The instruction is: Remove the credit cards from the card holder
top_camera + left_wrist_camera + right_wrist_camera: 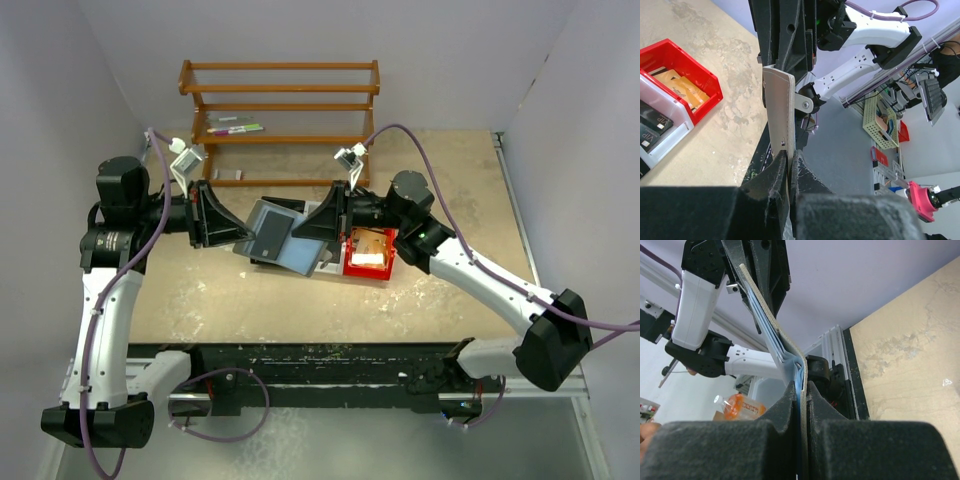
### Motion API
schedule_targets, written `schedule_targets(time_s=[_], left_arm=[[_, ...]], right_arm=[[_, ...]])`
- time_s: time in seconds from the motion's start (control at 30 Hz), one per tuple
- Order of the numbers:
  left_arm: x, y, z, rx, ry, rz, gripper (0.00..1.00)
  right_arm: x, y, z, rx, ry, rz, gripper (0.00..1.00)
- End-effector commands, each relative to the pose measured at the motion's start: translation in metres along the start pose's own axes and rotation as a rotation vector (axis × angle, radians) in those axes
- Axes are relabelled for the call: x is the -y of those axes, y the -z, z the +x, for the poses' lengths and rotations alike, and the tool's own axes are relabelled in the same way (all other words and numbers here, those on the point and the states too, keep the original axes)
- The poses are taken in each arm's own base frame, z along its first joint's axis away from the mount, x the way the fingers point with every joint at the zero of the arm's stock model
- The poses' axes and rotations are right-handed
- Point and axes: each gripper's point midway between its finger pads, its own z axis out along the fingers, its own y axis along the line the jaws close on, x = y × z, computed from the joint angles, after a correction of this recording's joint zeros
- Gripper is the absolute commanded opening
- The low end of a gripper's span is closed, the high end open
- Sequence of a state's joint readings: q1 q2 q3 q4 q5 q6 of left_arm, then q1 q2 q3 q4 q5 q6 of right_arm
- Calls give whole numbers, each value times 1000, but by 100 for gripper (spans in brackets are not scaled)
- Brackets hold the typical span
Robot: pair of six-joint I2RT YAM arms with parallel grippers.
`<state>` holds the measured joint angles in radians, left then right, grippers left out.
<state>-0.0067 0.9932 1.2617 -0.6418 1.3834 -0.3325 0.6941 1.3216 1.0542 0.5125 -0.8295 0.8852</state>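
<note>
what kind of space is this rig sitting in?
Most likely a robotics lab test cell. The left arm and right arm are bolted to a table boxed in by plain panels, with a staged wooden rack. A green basket of parts sits beyond.

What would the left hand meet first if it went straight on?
The right hand, shut on the far edge of the card holder that the left hand itself grips; how far off is hard to judge.

The card holder [276, 236] between left pincer [241, 242] and right pincer [306, 232], rack [280, 90] behind.
</note>
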Motion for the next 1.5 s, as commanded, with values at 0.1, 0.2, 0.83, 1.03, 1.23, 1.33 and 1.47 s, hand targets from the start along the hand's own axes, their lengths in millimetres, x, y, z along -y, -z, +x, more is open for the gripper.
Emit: schedule_targets(time_s=[0.1, 0.2, 0.83, 1.03, 1.23, 1.33, 1.47], left_arm=[[5, 0, -7, 10, -37, 17, 3], [5, 0, -8, 11, -36, 16, 6], [-11, -3, -9, 64, 14, -39, 5], [-4, -3, -9, 53, 52, 11, 2], [0, -3, -6, 56, 58, 20, 4], [-1, -3, -5, 57, 65, 19, 4], [-1, -3, -5, 59, 73, 17, 7]], right_arm=[[-16, 2, -6, 17, 77, -49, 0], [-16, 3, -5, 14, 72, -45, 0], [-18, 4, -3, 17, 74, -58, 0], [-14, 4, 0, 14, 65, -51, 0], [-8, 1, 0, 15, 53, -39, 0], [-10, 2, -1, 19, 57, -43, 0], [-10, 2, -1, 19, 55, -42, 0]])
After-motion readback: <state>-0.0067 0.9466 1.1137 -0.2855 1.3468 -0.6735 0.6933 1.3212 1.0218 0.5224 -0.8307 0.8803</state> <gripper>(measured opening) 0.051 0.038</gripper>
